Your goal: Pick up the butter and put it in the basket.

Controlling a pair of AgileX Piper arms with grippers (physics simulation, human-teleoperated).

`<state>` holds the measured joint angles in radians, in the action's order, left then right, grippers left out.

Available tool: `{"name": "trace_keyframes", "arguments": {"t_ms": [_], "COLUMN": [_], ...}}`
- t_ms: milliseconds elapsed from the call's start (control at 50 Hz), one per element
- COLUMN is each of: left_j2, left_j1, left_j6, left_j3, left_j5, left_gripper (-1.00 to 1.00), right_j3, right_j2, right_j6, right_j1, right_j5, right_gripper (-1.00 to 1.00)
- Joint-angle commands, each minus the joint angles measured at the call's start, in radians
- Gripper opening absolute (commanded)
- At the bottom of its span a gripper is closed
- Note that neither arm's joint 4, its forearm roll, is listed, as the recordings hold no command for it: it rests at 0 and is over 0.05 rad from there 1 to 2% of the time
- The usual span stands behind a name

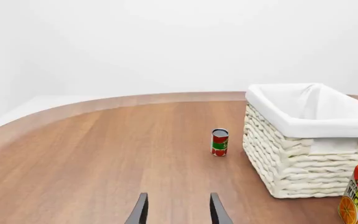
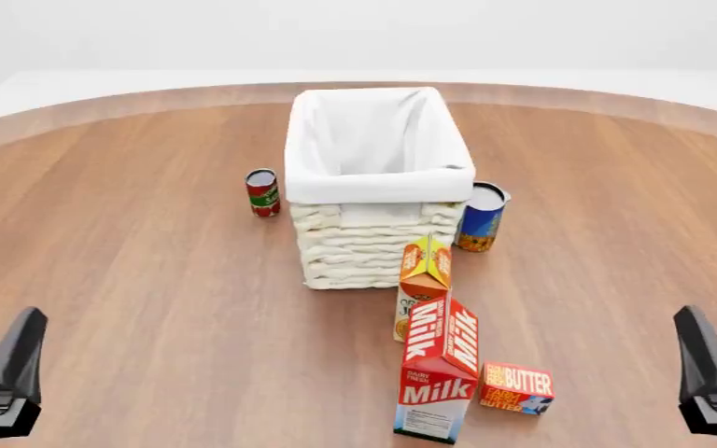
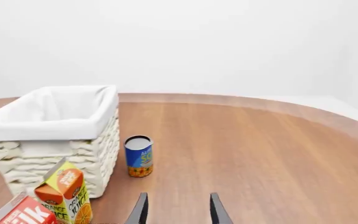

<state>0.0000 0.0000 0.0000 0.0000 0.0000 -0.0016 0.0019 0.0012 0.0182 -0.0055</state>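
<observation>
My grippers: two; left gripper (image 1: 177, 211) and right gripper (image 3: 177, 210) both spread wide, holding nothing.
Count: one butter, one milk carton, one juice carton, two cans, one basket.
Butter (image 2: 515, 387): ahead and inward of my right gripper, well apart, close beside the milk carton (image 2: 440, 380).
Juice carton (image 2: 424, 285): beyond the milk, just before the basket (image 2: 377, 187).
Cans: red can (image 2: 261, 192) and blue can (image 2: 481, 217) flank the basket.
Open room: bare table (image 2: 122, 280) ahead of each gripper.

High front overview of the table (image 2: 147, 280); two low wrist views flanking, all sharing the basket (image 2: 377, 187)
</observation>
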Motion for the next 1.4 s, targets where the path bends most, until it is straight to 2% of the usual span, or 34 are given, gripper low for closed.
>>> {"name": "trace_keyframes", "arguments": {"t_ms": [20,200,300,340,360,380,400,420,440,480,500,540,600,660,700,720,740,780,840,880,1040,1120,1180,1340,1380,1400], "left_j2": [0.0,0.0,0.0,0.0,0.0,0.0,0.0,0.0,0.0,0.0,0.0,0.0,0.0,0.0,0.0,0.0,0.0,0.0,0.0,0.0,0.0,0.0,0.0,0.0,0.0,0.0], "left_j1": [0.0,0.0,0.0,0.0,0.0,0.0,0.0,0.0,0.0,0.0,0.0,0.0,0.0,0.0,0.0,0.0,0.0,0.0,0.0,0.0,0.0,0.0,0.0,0.0,0.0,0.0], "left_j6": [0.0,0.0,0.0,0.0,0.0,0.0,0.0,0.0,0.0,0.0,0.0,0.0,0.0,0.0,0.0,0.0,0.0,0.0,0.0,0.0,0.0,0.0,0.0,0.0,0.0,0.0], "left_j3": [0.0,0.0,0.0,0.0,0.0,0.0,0.0,0.0,0.0,0.0,0.0,0.0,0.0,0.0,0.0,0.0,0.0,0.0,0.0,0.0,0.0,0.0,0.0,0.0,0.0,0.0], "left_j5": [0.0,0.0,0.0,0.0,0.0,0.0,0.0,0.0,0.0,0.0,0.0,0.0,0.0,0.0,0.0,0.0,0.0,0.0,0.0,0.0,0.0,0.0,0.0,0.0,0.0,0.0], "left_gripper": [1.0,1.0,1.0,1.0,1.0,1.0,1.0,1.0,1.0,1.0,1.0,1.0,1.0,1.0,1.0,1.0,1.0,1.0,1.0,1.0,1.0,1.0,1.0,1.0,1.0,1.0], "right_j3": [-0.003,-0.015,-0.036,-0.069,-0.094,-0.108,-0.132,-0.132,-0.156,-0.216,-0.238,-0.295,-0.353,-0.42,-0.467,-0.45,-0.45,-0.45,-0.471,-0.503,-0.617,-0.646,-0.684,-0.812,-0.84,-0.873], "right_j2": [0.003,-0.001,0.0,0.004,0.015,0.024,0.05,0.051,0.053,0.098,0.087,0.166,0.245,0.169,0.172,0.217,0.218,0.222,0.258,0.278,0.393,0.465,0.521,0.646,0.666,0.696], "right_j6": [-0.004,-0.02,-0.056,-0.047,-0.024,-0.029,-0.082,-0.082,-0.112,-0.11,-0.112,-0.194,-0.251,-0.212,-0.132,-0.196,-0.196,-0.264,-0.306,-0.349,-0.417,-0.484,-0.51,-0.532,-0.519,-0.491], "right_j1": [-0.019,-0.022,-0.021,-0.018,-0.019,-0.02,-0.017,-0.017,-0.012,-0.023,0.002,0.034,0.047,-0.111,-0.161,-0.15,-0.15,-0.172,-0.165,-0.188,-0.228,-0.263,-0.281,-0.326,-0.328,-0.329], "right_j5": [0.002,-0.002,0.005,0.042,0.062,0.067,0.07,0.069,0.083,0.106,0.116,0.114,0.122,0.229,0.286,0.272,0.271,0.282,0.29,0.314,0.355,0.367,0.399,0.539,0.562,0.592], "right_gripper": [1.0,1.0,1.0,1.0,1.0,1.0,1.0,1.0,1.0,1.0,1.0,1.0,1.0,1.0,1.0,1.0,1.0,1.0,1.0,1.0,1.0,1.0,1.0,1.0,1.0,1.0]}}
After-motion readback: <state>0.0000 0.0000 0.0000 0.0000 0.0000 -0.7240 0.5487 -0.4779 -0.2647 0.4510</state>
